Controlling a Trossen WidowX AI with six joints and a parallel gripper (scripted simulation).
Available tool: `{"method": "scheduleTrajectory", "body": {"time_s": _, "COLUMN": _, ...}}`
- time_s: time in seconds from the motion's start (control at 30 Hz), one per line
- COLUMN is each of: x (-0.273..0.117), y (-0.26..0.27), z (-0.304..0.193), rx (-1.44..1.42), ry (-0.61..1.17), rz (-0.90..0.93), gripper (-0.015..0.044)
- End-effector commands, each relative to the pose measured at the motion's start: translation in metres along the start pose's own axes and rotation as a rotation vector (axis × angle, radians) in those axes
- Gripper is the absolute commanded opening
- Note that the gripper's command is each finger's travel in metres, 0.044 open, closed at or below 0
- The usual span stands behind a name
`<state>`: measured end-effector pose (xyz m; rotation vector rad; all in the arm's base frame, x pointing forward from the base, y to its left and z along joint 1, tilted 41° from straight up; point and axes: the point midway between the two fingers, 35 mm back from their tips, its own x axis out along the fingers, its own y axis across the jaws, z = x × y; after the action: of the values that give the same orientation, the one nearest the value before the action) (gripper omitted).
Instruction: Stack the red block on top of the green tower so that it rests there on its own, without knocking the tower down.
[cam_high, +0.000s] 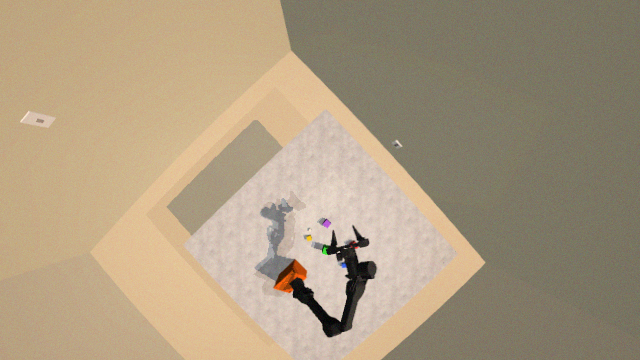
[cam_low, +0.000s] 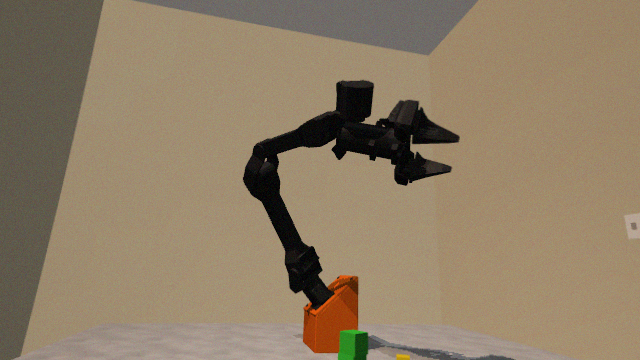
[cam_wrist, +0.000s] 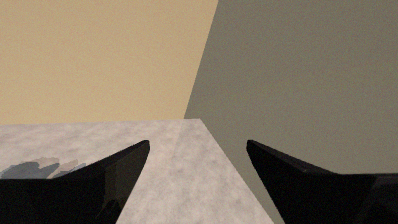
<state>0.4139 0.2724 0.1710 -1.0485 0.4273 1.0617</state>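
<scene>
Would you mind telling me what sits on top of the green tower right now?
Nothing shows on the green tower in the exterior view. From above, the open gripper partly covers it, and the red block barely peeks out beside the arm.
</scene>
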Motion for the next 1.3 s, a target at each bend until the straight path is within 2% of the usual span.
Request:
{"method": "scheduleTrajectory", "body": {"time_s": 0.0, "x": 0.001, "y": -0.007, "z": -0.054, "rx": 0.277, "ry": 0.204, "rz": -0.024, "gripper": 0.0440}}
{"method": "scheduleTrajectory", "body": {"time_s": 0.33, "x": -0.025, "y": -0.002, "z": -0.173, "rx": 0.843, "ry": 0.666, "rz": -0.195, "gripper": 0.0440}}
{"method": "scheduleTrajectory", "body": {"time_s": 0.6, "x": -0.076, "y": 0.010, "z": -0.255, "rx": 1.190, "ry": 1.007, "rz": -0.464, "gripper": 0.0440}}
{"method": "scheduleTrajectory", "body": {"time_s": 0.8, "x": -0.109, "y": 0.021, "z": -0.295, "rx": 1.346, "ry": 1.209, "rz": -0.694, "gripper": 0.0440}}
{"method": "scheduleTrajectory", "body": {"time_s": 0.9, "x": -0.116, "y": 0.023, "z": -0.302, "rx": 1.370, "ry": 1.247, "rz": -0.748, "gripper": 0.0440}}
{"method": "scheduleTrajectory", "body": {"time_s": 1.27, "x": -0.112, "y": 0.028, "z": -0.315, "rx": 1.370, "ry": 1.247, "rz": -0.748, "gripper": 0.0440}}
